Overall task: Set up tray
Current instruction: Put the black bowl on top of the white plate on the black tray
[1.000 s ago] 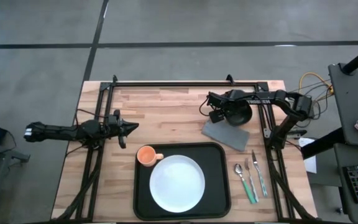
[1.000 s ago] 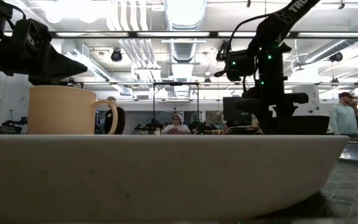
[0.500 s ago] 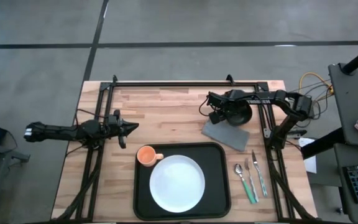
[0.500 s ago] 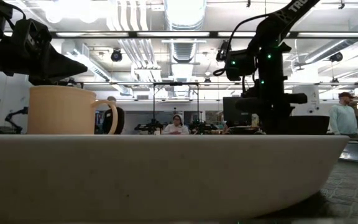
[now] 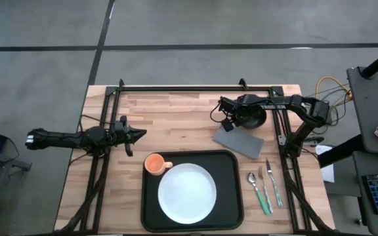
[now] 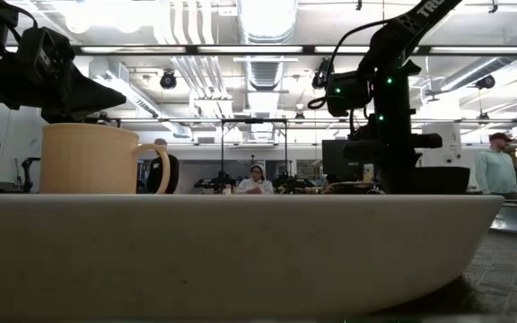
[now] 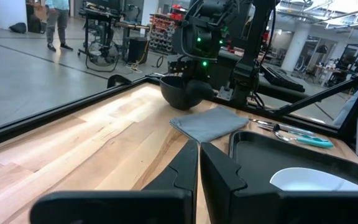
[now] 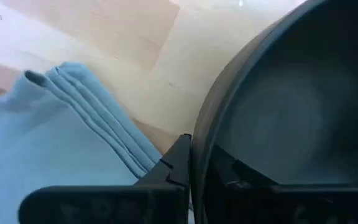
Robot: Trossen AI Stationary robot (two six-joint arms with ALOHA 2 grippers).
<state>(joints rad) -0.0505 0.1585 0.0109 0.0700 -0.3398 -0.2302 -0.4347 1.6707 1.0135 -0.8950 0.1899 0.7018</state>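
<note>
With the tray (image 5: 231, 167) at the table's near edge holding plate (image 5: 187, 192) and cup (image 5: 153, 164), the right gripper (image 5: 229, 120), pinching the black bowl's (image 5: 251, 118) rim, should lift clear of the napkin (image 5: 239, 141) before carrying it trayward, while the left gripper (image 5: 139, 133) waits closed.

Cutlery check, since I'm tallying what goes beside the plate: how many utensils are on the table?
3, all on the wood right of the tray: a spoon nearest it, then a fork, then a knife outermost. None seem hidden.
</note>
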